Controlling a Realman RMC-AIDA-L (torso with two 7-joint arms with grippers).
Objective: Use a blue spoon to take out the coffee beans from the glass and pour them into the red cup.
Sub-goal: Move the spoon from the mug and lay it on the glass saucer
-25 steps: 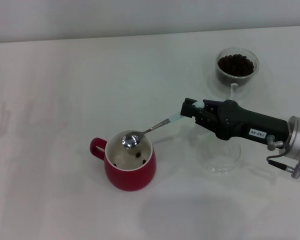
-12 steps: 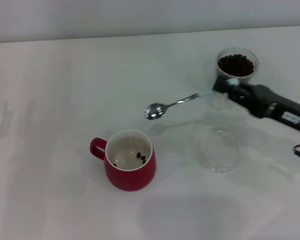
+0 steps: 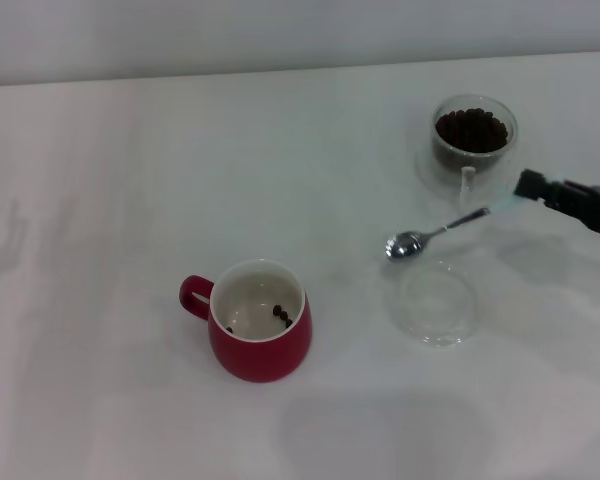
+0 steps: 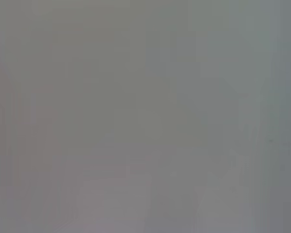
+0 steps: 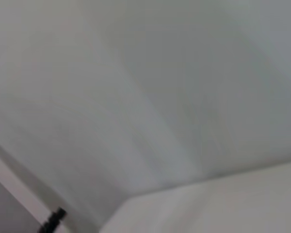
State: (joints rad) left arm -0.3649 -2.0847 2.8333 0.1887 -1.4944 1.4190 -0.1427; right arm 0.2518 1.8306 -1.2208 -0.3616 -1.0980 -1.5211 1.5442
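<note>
A: Right gripper (image 3: pixel 525 187). Jaws pinching the pale handle end of the blue spoon (image 3: pixel 435 233), at the right edge of the head view. Most of the arm is out of frame.

B: Spoon attitude?

A: It runs out from the jaws toward the robot's left and slightly nearer the robot. Bowl is the far tip and looks empty. It hangs over the rim of a flat clear saucer (image 3: pixel 437 302). Touching or clear of it, cannot tell.

B: The glass (image 3: pixel 474 133)?

A: Just beyond the jaws, farther from the robot, its side handle turned toward them. Well filled with coffee beans (image 3: pixel 471 128).

B: And the red cup (image 3: pixel 258 320)?

A: Well apart from the jaws, off past the spoon's bowl and nearer the robot, standing on the table (image 3: pixel 130 180). A few beans lie on its cream floor.

B: Left gripper?

A: Not in the head view. Its wrist view is blank grey.

B: Step in hand?

A: Judged: pouring done, with the spoon carried empty on the glass side. Next move calls for lowering the spoon onto the saucer, then opening the jaws to let it go.
</note>
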